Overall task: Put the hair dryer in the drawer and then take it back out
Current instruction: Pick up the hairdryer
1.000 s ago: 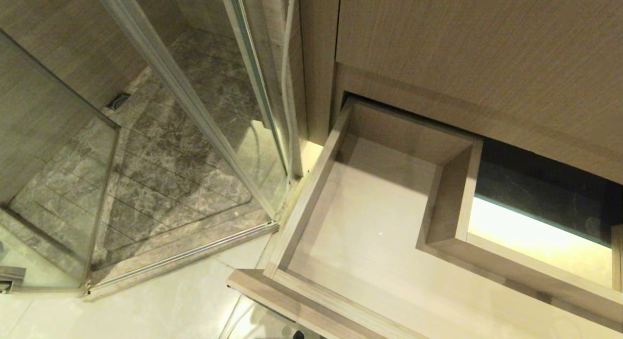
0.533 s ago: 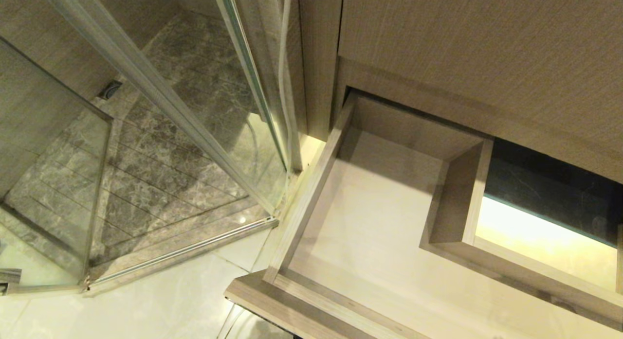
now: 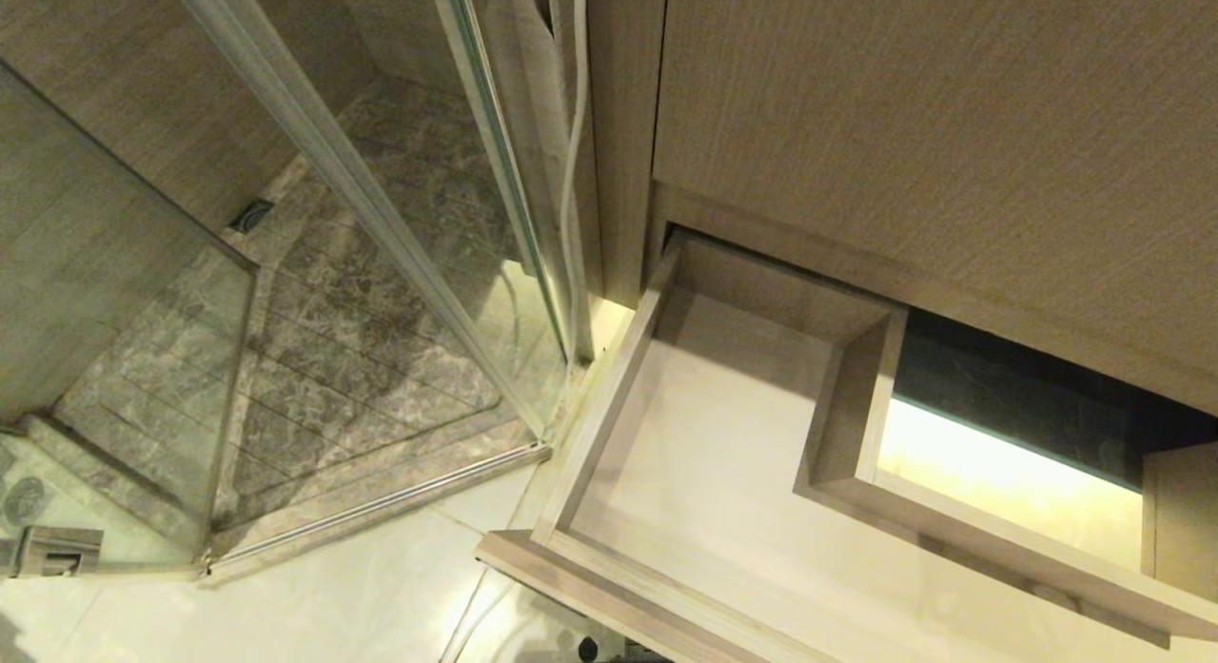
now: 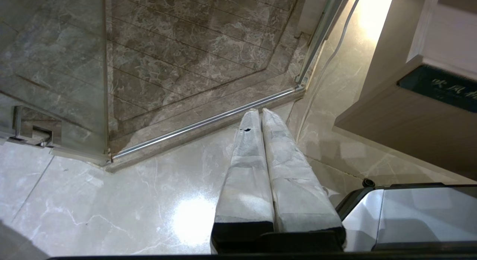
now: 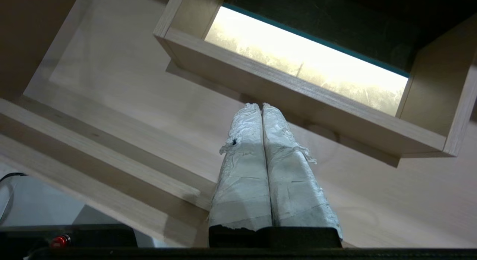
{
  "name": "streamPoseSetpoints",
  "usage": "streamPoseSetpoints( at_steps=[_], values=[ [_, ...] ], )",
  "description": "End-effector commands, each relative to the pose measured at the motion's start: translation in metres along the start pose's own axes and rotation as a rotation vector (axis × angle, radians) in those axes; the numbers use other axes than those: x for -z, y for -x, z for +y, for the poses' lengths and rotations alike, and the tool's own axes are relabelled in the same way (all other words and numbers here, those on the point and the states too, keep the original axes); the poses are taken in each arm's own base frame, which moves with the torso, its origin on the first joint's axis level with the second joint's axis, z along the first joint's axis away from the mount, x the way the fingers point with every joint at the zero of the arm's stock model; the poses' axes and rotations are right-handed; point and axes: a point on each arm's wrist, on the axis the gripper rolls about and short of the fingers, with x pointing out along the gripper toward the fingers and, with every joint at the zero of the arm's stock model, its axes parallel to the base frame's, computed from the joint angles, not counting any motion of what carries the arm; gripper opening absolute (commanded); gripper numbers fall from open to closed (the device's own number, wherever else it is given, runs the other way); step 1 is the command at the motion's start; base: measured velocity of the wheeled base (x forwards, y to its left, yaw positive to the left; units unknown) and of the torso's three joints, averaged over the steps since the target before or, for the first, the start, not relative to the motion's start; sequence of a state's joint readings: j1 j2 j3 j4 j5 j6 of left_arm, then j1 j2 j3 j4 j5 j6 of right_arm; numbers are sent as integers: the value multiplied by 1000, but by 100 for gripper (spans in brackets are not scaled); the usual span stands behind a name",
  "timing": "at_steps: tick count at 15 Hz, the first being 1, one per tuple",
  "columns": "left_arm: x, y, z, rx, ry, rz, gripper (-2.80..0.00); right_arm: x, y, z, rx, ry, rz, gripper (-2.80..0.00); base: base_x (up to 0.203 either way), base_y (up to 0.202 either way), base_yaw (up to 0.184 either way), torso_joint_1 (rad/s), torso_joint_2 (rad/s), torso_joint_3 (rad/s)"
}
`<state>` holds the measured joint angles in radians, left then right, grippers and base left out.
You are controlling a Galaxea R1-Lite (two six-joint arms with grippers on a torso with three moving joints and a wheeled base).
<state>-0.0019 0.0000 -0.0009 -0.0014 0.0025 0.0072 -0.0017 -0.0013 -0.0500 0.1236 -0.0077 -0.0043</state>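
The drawer [image 3: 609, 397] stands pulled out below the wood-grain cabinet, and its pale floor is bare. Its front carries a dark label plate [image 4: 439, 88] in the left wrist view. The hair dryer is out of view in every frame. My right gripper [image 5: 261, 105] hangs shut and empty above the drawer's floor [image 5: 123, 84], close to the boxed cut-out wall [image 5: 298, 92]. My left gripper [image 4: 261, 110] is shut and empty over the pale floor tiles, left of the drawer front [image 4: 410, 122]. Neither gripper shows in the head view.
A glass shower door [image 3: 381, 225] with a metal threshold [image 3: 381, 501] and grey marble floor lies to the left. A white cord [image 3: 571, 121] hangs down beside the cabinet's side panel. A tall wood-grain panel [image 3: 904, 121] rises above the drawer. My base [image 4: 410, 211] sits below the drawer front.
The whole head view has shifted, first up and then down and left, so the camera moved. Nothing in the scene itself has moved.
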Motion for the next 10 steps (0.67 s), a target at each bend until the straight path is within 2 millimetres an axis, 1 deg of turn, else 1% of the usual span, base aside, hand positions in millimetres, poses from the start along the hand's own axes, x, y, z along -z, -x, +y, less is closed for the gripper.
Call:
streamPoseSetpoints(
  at_steps=[1, 2, 4, 7, 9, 10],
  values=[
    [0, 0, 0, -1, -1, 1, -280, 0, 0, 0, 1, 2, 1, -280, 0, 0, 0, 10, -38, -4],
    [0, 0, 0, -1, 0, 1, -280, 0, 0, 0, 1, 2, 0, -280, 0, 0, 0, 47, -66, -32],
    [0, 0, 0, -1, 1, 1, -280, 0, 0, 0, 1, 2, 1, -280, 0, 0, 0, 182, -345, -145],
    [0, 0, 0, -1, 7, 1, -280, 0, 0, 0, 2, -5, 1, -280, 0, 0, 0, 218, -439, -202],
    [0, 0, 0, 0, 7, 1, -280, 0, 0, 0, 3, -10, 0, -280, 0, 0, 0, 46, -462, -214],
    [0, 0, 0, -1, 7, 1, -280, 0, 0, 0, 3, -12, 0, -280, 0, 0, 0, 218, -481, -212]
  ],
)
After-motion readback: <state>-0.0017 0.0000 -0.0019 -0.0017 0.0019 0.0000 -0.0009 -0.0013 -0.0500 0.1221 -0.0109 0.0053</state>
